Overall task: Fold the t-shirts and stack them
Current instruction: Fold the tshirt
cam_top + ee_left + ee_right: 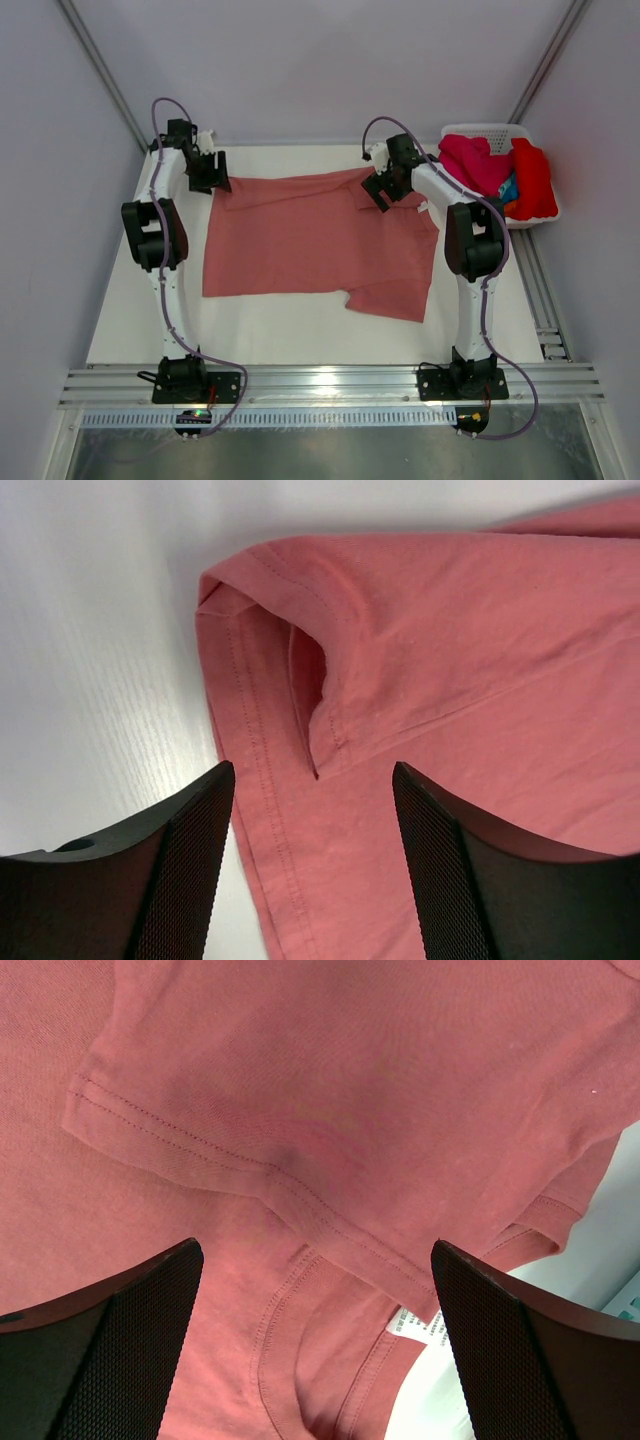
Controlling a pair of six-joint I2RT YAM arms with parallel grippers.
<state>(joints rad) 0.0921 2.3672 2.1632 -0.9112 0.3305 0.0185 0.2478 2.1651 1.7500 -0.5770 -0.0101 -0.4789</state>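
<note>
- Top external view gives you the whole salmon t-shirt (320, 240), spread mostly flat on the white table (270, 335) between the two arms, a sleeve (385, 298) poking out at its near right; the other t-shirts (495, 170) sit bunched in the white basket (490, 130) at far right
- Your left fingers (190, 870) stand apart over the far-left corner, nothing between them; your right fingers (130, 1350) gape wide above the collar end, holding nothing either
- You're dealing with light, limp cotton: it'll drape, drag and wrinkle, so I'd pinch a stitched hem or doubled corner, both layers, and lift evenly on both sides
- Left wrist shows you a tucked fold (310, 680) and hem stitching at that corner, lost from above
- Right wrist shows a sleeve hem (200, 1150) folded over the neckline and a white care label (412, 1325); only the top view shows the basket
</note>
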